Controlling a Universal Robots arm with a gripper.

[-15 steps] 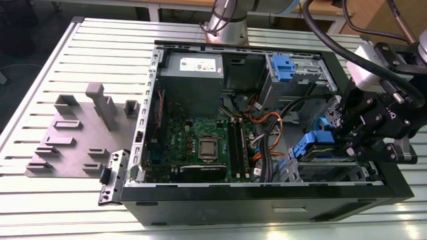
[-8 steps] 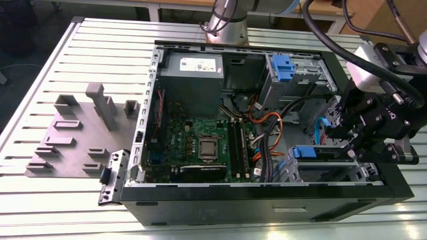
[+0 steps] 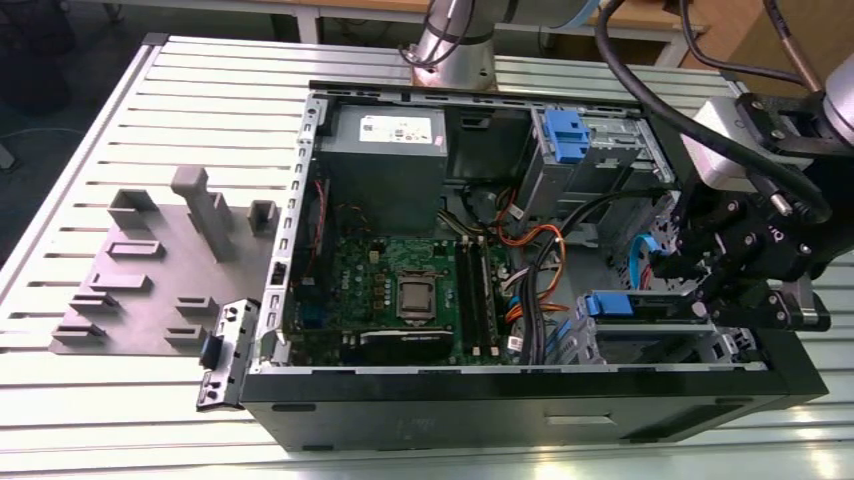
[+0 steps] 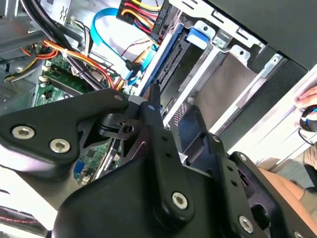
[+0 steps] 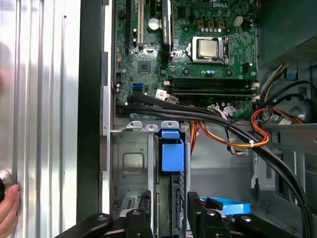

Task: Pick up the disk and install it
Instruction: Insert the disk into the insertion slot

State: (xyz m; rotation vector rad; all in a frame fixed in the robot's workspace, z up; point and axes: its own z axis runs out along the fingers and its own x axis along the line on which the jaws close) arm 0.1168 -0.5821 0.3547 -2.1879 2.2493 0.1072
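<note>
Blue-railed disk (image 5: 171,151) stands edge-on in the drive cage (image 5: 130,163); gripper (image 5: 169,201) closed narrowly, pinching the disk's two sides.

We see a slatted metal table (image 3: 160,110) spanning most of the exterior view, its grooves running lengthwise. Bright light washes out its near slats. Past its edge, on the exterior view's left, lies a dark grey floor (image 3: 60,120). Behind stands a wooden desk (image 3: 374,5) on pale legs.
</note>
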